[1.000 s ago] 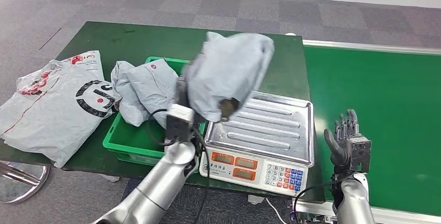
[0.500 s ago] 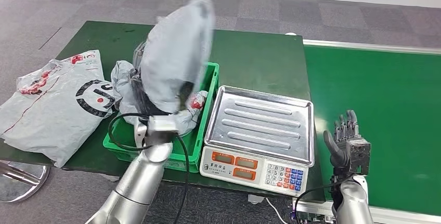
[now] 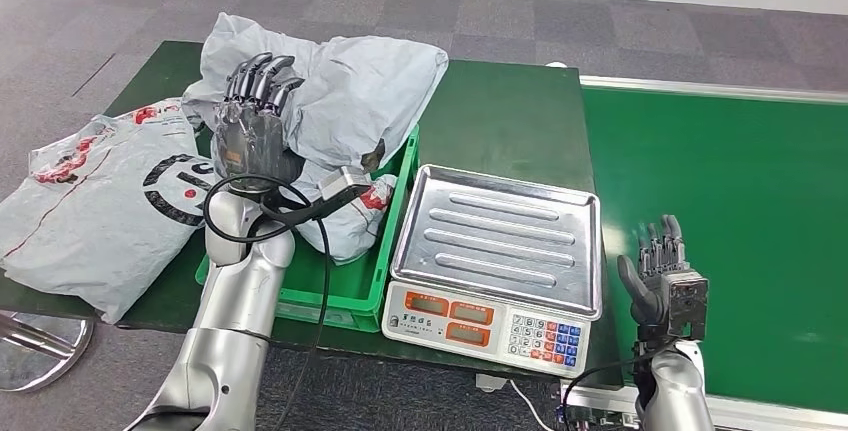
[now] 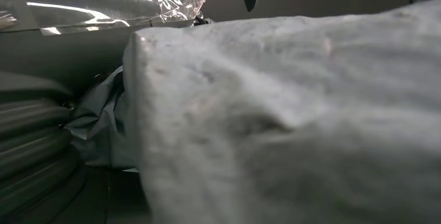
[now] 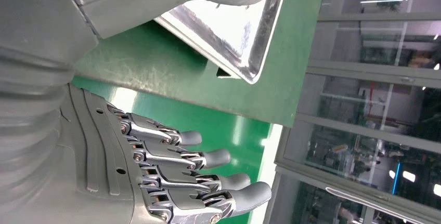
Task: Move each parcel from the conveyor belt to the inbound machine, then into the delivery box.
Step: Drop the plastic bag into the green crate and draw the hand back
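My left hand (image 3: 250, 121) is raised over the green delivery box (image 3: 392, 213), its palm against a large grey parcel (image 3: 360, 86) that it grips, fingers pointing up. The parcel leans on other grey parcels (image 3: 345, 226) piled in the box. In the left wrist view the same parcel (image 4: 291, 115) sits close against the camera and hides my fingers. The steel weighing tray of the inbound machine (image 3: 500, 236) stands bare, right of the box. My right hand (image 3: 665, 286) hangs open at the near edge of the green conveyor belt (image 3: 740, 211); it holds nothing, fingers (image 5: 171, 177) apart.
A big flat grey parcel with red and black print (image 3: 95, 201) lies on the dark green table (image 3: 500, 116), left of the box. The machine's keypad and displays (image 3: 490, 326) face me. A black cable (image 3: 325, 251) loops by my left forearm.
My left arm has swung the grey parcel from above the weighing tray leftward over the green box and turned it, so it now leans on the pile. The right hand stayed put.
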Motion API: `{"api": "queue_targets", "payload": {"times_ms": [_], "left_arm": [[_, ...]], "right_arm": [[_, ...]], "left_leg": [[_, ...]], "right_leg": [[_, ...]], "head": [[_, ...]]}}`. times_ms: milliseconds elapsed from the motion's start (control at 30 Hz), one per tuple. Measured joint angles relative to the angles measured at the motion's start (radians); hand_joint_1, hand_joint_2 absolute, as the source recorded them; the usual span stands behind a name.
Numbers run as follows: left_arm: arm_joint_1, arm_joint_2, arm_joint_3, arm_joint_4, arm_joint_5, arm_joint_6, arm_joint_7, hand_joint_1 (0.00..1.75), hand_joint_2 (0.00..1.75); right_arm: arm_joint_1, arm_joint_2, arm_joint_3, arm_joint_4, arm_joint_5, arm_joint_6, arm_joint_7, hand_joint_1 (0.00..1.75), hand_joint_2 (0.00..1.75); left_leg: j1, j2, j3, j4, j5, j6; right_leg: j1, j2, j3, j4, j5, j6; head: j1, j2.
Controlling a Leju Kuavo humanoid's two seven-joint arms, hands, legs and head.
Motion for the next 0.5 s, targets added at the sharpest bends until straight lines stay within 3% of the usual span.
{"api": "queue_targets", "payload": {"times_ms": [133, 233, 300, 367, 500], "left_arm": [[-0.011, 0.001, 0.013, 0.023, -0.019, -0.001, 0.040, 1.75, 1.75], [-0.045, 0.026, 0.003, 0.103, -0.095, -0.046, 0.251, 1.75, 1.75], [-0.081, 0.064, -0.028, 0.182, -0.141, -0.144, 0.429, 1.75, 1.75], [-0.114, 0.101, -0.065, 0.258, -0.171, -0.271, 0.543, 1.75, 1.75], [-0.174, 0.138, -0.143, 0.410, -0.230, -0.513, 0.624, 1.75, 1.75]], "right_arm": [[0.000, 0.000, 0.000, 0.000, 0.000, 0.000, 0.000, 0.00, 1.75], [-0.003, -0.001, 0.000, 0.000, 0.002, -0.001, 0.000, 0.00, 1.75], [-0.006, -0.003, 0.000, 0.000, 0.004, -0.001, 0.000, 0.00, 1.75], [-0.006, -0.008, -0.001, 0.000, 0.008, -0.002, 0.000, 0.00, 1.75], [0.005, -0.013, -0.007, -0.005, 0.014, -0.007, 0.000, 0.00, 1.75]], "left_leg": [[0.000, 0.000, 0.000, 0.000, 0.000, 0.000], [0.000, 0.000, 0.000, 0.000, 0.000, 0.000], [0.000, 0.001, 0.001, 0.000, 0.000, -0.001], [0.000, 0.002, 0.001, 0.000, 0.001, -0.002], [0.001, 0.001, 0.001, 0.000, 0.002, -0.003]], "right_leg": [[0.000, 0.000, 0.000, 0.000, 0.000, 0.000], [0.000, -0.001, 0.000, 0.000, 0.000, 0.000], [0.000, 0.000, -0.001, 0.000, 0.001, -0.001], [0.001, 0.001, -0.001, 0.000, 0.001, -0.002], [0.001, 0.001, -0.002, 0.000, 0.002, -0.002]], "head": [[0.000, 0.000], [0.000, 0.000], [0.000, 0.000], [0.000, 0.000], [0.000, 0.000]]}}
